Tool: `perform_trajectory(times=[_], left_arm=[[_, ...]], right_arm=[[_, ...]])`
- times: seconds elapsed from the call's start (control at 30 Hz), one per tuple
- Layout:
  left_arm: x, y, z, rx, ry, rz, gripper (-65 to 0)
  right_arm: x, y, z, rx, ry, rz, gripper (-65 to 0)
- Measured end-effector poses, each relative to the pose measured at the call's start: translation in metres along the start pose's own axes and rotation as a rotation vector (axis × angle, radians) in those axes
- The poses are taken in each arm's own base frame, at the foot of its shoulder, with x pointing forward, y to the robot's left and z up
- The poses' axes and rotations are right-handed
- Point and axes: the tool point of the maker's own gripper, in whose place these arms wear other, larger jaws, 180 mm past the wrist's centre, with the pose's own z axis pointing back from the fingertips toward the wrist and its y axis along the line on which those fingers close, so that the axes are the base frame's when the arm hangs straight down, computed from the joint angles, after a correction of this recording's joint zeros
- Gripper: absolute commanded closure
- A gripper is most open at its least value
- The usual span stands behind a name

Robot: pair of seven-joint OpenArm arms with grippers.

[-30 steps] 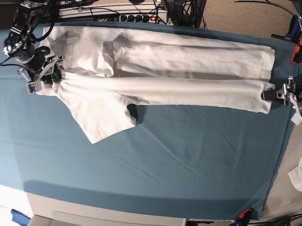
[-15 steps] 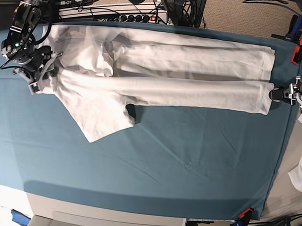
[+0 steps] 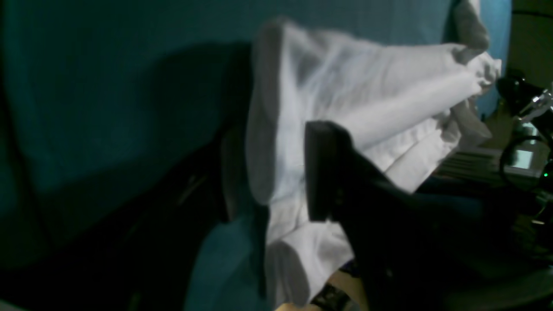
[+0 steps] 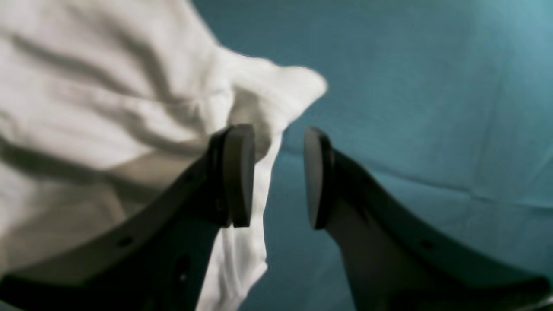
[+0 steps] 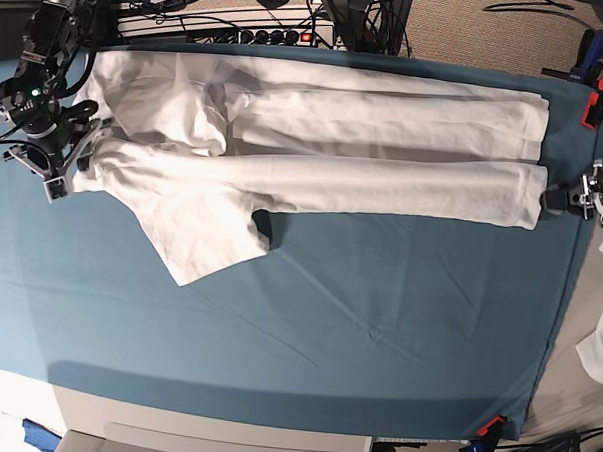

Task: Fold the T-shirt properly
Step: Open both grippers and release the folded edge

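The white T-shirt (image 5: 334, 177) lies stretched across the teal cloth, folded lengthwise into two long bands, with one sleeve (image 5: 206, 237) sticking out toward the front. My right gripper (image 5: 74, 158) stands at its left end. In the right wrist view the gripper (image 4: 278, 177) is open, the shirt (image 4: 108, 86) bunched beside one finger and teal cloth showing in the gap. My left gripper (image 5: 551, 195) sits just off the shirt's right end. In the dim left wrist view it (image 3: 272, 181) is open, with the shirt's hem (image 3: 345, 108) showing beyond its fingers.
The teal cloth (image 5: 377, 319) covers the table and is held by orange clamps (image 5: 592, 104) (image 5: 488, 426). A power strip and cables (image 5: 230, 28) run along the back edge. A small white fabric scrap (image 5: 601, 349) lies off the table's right side.
Both grippers have drawn outward from the shirt's ends, the right one toward the left and slightly to the front, the left one toward the right. The shirt's left end followed slightly; its right edge stayed.
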Motion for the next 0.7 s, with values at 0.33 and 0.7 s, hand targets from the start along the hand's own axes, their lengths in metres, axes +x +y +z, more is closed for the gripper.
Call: perform_trajectory(times=[0.33,0.7], left_arm=[[0.034,-0.015,0.02,-0.004,-0.115,-0.084,-25.6],[0.036,-0.016,0.02,-0.007,-0.128,-0.081,-25.6]], right_arm=[[0.048,-0.025,0.002,-0.088,-0.158,-0.074,-20.0],[0.082,-0.013,-0.05,0.001,-0.275,-0.352,-20.0]])
